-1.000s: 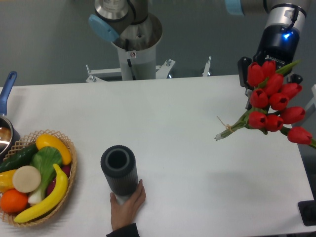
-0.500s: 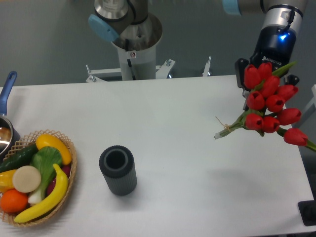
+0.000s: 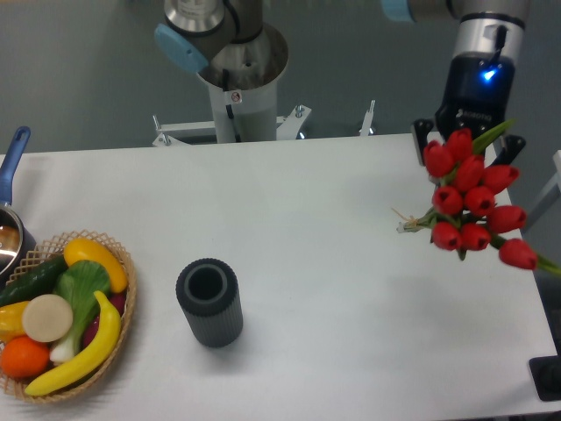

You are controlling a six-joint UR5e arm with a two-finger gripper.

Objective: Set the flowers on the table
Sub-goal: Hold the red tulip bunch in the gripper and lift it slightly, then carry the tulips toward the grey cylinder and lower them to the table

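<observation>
From the fixed camera, the gripper (image 3: pixel 467 140) hangs at the far right of the table (image 3: pixel 333 263), its fingers closed on the flowers (image 3: pixel 471 197), though the red heads cover the pinch point, so exactly where it grips cannot be made out. The bunch hangs just below and in front of the gripper, the heads fanning toward the right edge, the tied stem ends pointing left of it and still well clear of the tabletop. Well to the gripper's left and nearer the camera stands a dark ribbed cylinder (image 3: pixel 209 303), and farther left a basket (image 3: pixel 114 351) of fruit and vegetables, with a pot (image 3: pixel 9 237) beyond it at the table's edge. The step in hand appears to be the lowering. To do it well, the gripper should come down over bare top a little to its left, away from the right edge, lay the stems flat before letting go, then open and lift straight up so no bloom snags.
</observation>
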